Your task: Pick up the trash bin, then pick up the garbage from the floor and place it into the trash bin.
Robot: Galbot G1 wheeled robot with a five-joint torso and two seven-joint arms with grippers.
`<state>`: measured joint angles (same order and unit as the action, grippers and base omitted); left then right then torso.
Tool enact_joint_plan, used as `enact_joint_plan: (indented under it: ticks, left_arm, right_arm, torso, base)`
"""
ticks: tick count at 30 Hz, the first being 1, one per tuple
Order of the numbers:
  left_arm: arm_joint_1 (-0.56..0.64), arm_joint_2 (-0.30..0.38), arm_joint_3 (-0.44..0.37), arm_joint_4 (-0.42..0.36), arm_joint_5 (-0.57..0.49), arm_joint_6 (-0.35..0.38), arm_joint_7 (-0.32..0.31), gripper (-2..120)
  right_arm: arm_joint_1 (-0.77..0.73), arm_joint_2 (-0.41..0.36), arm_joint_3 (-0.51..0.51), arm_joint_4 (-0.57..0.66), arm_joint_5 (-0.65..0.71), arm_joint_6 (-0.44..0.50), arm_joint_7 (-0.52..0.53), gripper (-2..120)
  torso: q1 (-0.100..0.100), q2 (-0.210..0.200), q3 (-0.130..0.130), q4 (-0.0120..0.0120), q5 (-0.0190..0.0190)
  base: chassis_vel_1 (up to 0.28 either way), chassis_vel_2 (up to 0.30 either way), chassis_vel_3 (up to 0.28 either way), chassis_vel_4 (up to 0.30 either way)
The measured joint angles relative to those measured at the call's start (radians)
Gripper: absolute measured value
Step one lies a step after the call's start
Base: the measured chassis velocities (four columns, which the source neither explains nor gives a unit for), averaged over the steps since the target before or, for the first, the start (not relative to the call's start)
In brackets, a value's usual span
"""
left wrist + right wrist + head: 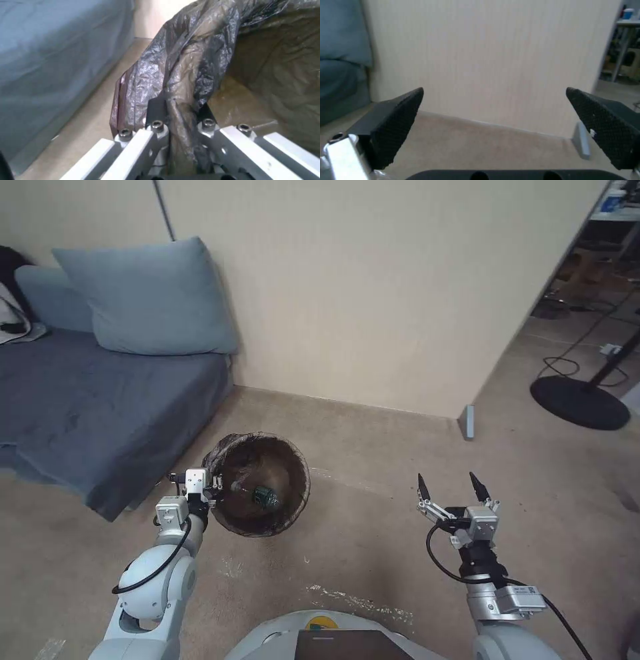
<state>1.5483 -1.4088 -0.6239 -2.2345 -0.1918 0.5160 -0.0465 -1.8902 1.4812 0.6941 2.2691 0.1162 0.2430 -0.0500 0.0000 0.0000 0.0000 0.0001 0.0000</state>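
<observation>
The fingers [156,110] of the left gripper [178,112] are pinching the rim of the trash bin [293,463], one finger outside and one inside, with the crinkly dark bag [186,62] squeezed between them. From the head view this gripper [212,488] sits at the bin's side nearest the robot's left, just beside the corner of the grey-blue sofa [87,407].

The bin is held tilted, so its mouth turns up toward the robot's head and a little toward the robot's right. Its long axis, from bottom to mouth, leans well away from upright. Whether its bottom is touching the floor [373,527] I cannot tell. Inside lies a clear bottle with a green label [261,495], low in the bag.

The right gripper [452,488] hangs over bare carpet on the robot's right, well apart from the bin, its two black fingers [395,122] spread wide with nothing between them. It points toward the beige wall [373,287].

I judge that the first step, taking up the bin, is done, and the collecting is in hand, with one piece already in. No other garbage is on the carpet near the robot here. The next move calls, I think, for finding the next piece, which may need the base to turn or drive, while the left arm keeps the bin's mouth up so the bottle does not roll out.
</observation>
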Motion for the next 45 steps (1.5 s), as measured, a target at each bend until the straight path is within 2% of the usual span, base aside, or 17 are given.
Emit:
enact_joint_plan:
  ticks: [22,45]
  left_arm:
    - [0.009,-0.011,0.006,-0.016,0.031,-0.007,0.017,3]
    - [0.004,-0.008,0.003,-0.009,0.02,-0.019,-0.002,3]
  right_arm:
    - [-0.011,0.008,-0.009,0.017,0.003,0.003,0.023,100]
    - [-0.023,0.011,-0.025,0.015,-0.012,0.003,0.067,100]
  torso:
    - [0.0,0.0,0.0,0.0,0.0]
    - [0.0,0.0,0.0,-0.0001,0.0]
  base:
    - [0.09,0.086,0.088,0.087]
    - [0.102,0.101,0.103,0.102]
